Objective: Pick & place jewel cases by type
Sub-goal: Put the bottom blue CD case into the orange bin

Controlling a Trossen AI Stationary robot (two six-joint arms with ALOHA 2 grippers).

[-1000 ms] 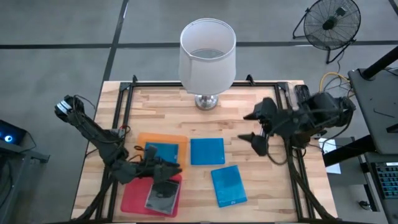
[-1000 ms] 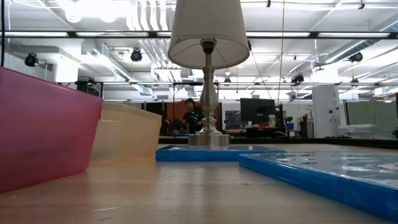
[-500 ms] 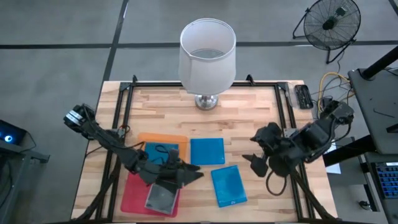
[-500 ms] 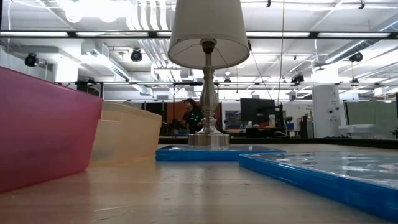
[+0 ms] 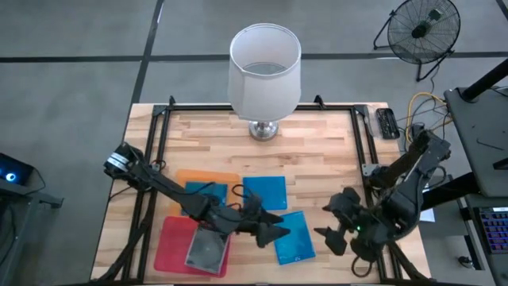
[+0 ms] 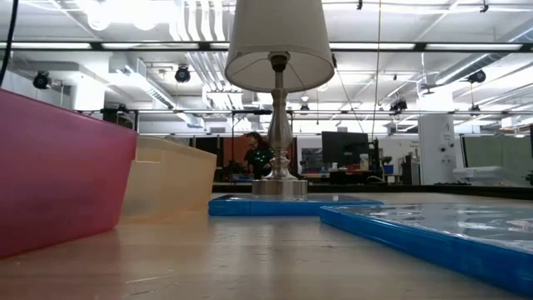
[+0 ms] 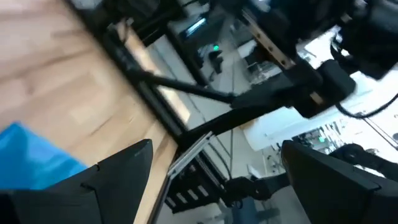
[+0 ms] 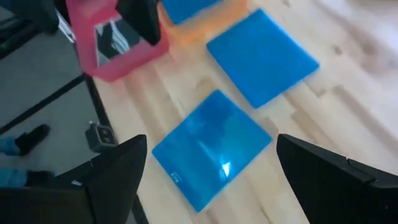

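Two blue jewel cases still lie loose on the bare wood of the table (image 5: pixel 317 151), so the sorting is only partly done, as far as I can tell. One loose blue case (image 5: pixel 264 193) lies flat near the middle of the table, and the other blue case (image 5: pixel 294 237) lies flat closer to the front edge, a little toward the right side. Another blue case (image 5: pixel 208 195) already sits in the orange tray (image 5: pixel 205 176), just left of the middle one. A dark grey case (image 5: pixel 206 252) sits in the pink tray (image 5: pixel 171 246) near the front left corner. It looks like blue goes in orange and grey goes in pink, so the two loose blue ones probably still need to go in the orange tray. The left gripper (image 5: pixel 270 229) hangs over the spot between the two loose blue cases, with its fingers spread wide and nothing in them. The right gripper (image 5: pixel 337 226) is near the front right part of the table, just beside the nearer blue case, also wide open and holding nothing. A white lamp (image 5: pixel 264 75) stands at the back edge, out of the way.
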